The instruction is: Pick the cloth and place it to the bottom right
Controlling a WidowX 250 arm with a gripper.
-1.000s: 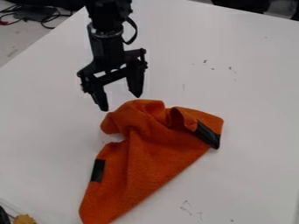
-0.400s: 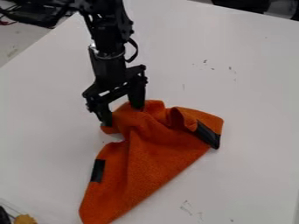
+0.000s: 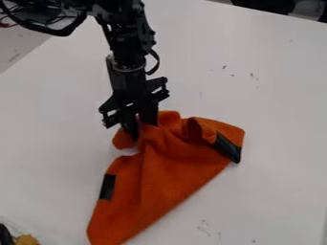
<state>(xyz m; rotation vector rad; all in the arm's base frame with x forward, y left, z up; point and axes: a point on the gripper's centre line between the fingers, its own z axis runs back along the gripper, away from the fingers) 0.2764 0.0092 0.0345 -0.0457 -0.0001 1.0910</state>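
Claw (image 3: 142, 128) pinches a far fold of cloth (image 3: 159, 167); yellow thing (image 3: 27, 239) near left, cables (image 3: 7, 24) far left beyond the counter (image 3: 256, 105).

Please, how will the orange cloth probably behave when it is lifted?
The orange cloth will probably hang floppy, since it lies in loose folds. Its rough-looking surface suggests little slipping. The black patches may bend less than the rest.

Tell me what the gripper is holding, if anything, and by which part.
The gripper has the orange cloth pinched at its bunched upper end, toward the left of the view.
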